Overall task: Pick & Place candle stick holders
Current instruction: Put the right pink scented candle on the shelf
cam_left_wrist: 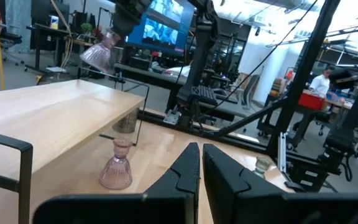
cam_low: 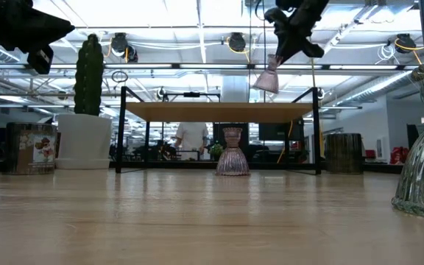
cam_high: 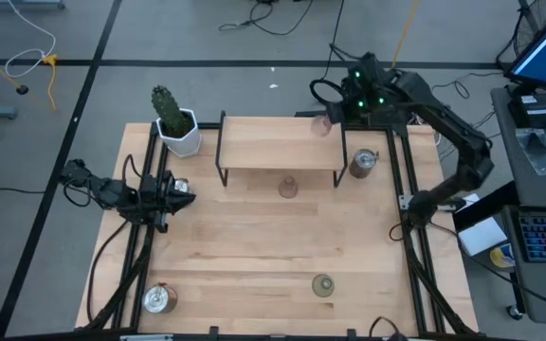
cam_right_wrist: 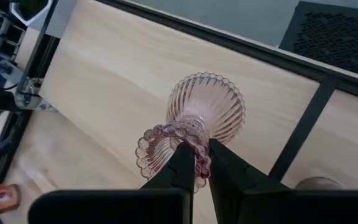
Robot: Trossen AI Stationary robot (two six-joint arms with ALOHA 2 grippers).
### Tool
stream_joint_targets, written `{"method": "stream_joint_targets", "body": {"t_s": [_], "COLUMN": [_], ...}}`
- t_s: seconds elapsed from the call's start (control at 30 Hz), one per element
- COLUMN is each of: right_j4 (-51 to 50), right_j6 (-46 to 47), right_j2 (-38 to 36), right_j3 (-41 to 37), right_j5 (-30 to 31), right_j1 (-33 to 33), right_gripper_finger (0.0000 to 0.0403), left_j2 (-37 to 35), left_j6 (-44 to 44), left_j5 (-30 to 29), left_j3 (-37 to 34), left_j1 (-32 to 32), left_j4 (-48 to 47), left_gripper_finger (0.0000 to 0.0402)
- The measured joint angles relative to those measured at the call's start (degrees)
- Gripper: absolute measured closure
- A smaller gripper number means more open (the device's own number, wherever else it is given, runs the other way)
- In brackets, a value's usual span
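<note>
- Pink holder (cam_right_wrist: 194, 127) hangs in the air over the far right corner of the shelf (cam_high: 278, 142), pinched at its beaded rim by the right gripper (cam_right_wrist: 196, 163); it tilts, wide foot pointing down toward the shelf top.
- Right gripper's jaws are pressed onto that rim; the low view shows the holder (cam_low: 268, 78) clear of the shelf, not touching it.
- Step in hand, as I judge it: the carry is nearly over and the placing on the shelf comes next. That calls for righting the holder so the foot lies flat, lowering until it rests on the wood, and only then spreading the jaws.
- Risk: the grip is on a thin rim, so the piece may swing or tip as it meets the wood.
- Second pink holder (cam_high: 288, 187) stands upright on the table (cam_high: 254, 246), just near of the shelf's front edge.
- Green holder (cam_high: 322, 284) stands near the table's near edge, right of centre.
- Silver cups: three in view, one at far right (cam_high: 362, 163), one at near left (cam_high: 158, 298), one by the left arm (cam_high: 177, 185).
- Count: two pink, one green, three silver; none yet on the shelf.
- Left gripper (cam_left_wrist: 201, 163) waits at the table's left side, jaws pressed together, holding nothing.
- Cactus pot (cam_high: 179, 133) sits at the far left.
</note>
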Motion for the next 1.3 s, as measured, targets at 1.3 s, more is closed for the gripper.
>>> {"method": "stream_joint_targets", "body": {"t_s": [1.3], "right_j4": [-14.1], "right_j6": [-6.1], "right_j2": [14.2], "right_j3": [12.4], "right_j5": [-3.7], "right_j1": [-5.4], "right_gripper_finger": [0.0387], "left_j2": [0.0], "left_j6": [0.1], "left_j5": [0.0], "left_j3": [0.0], "left_j1": [0.0], "left_j4": [0.0], "left_gripper_finger": [0.038]}}
